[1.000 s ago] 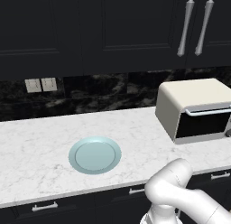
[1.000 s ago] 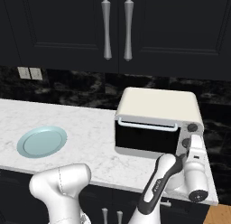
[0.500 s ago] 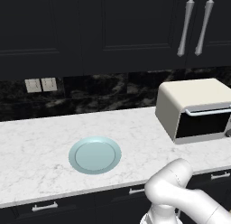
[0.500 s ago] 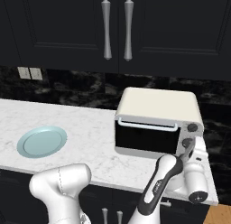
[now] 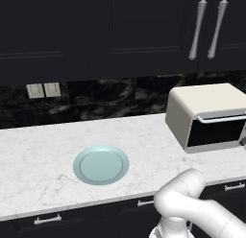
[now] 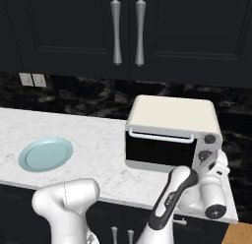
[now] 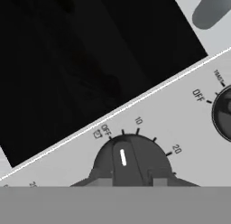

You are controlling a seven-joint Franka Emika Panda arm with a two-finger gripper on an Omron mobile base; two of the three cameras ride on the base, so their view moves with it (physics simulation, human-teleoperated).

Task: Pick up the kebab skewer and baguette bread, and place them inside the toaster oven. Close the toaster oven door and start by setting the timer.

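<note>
One dial: your fingers point(image 7: 131, 177) are clamped on the timer knob point(image 7: 131, 157) (pointer between OFF and 10)
Door: toaster oven door point(image 6: 158, 150) is closed
Plate point(image 5: 101, 164): bare on the table point(image 5: 38, 155)

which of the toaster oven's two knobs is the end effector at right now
The lower knob of the toaster oven: the end effector sits right at it, while the upper knob stands free above.

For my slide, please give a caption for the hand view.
Shut gripper on the toaster oven timer knob, beside its dark glass door.
</note>
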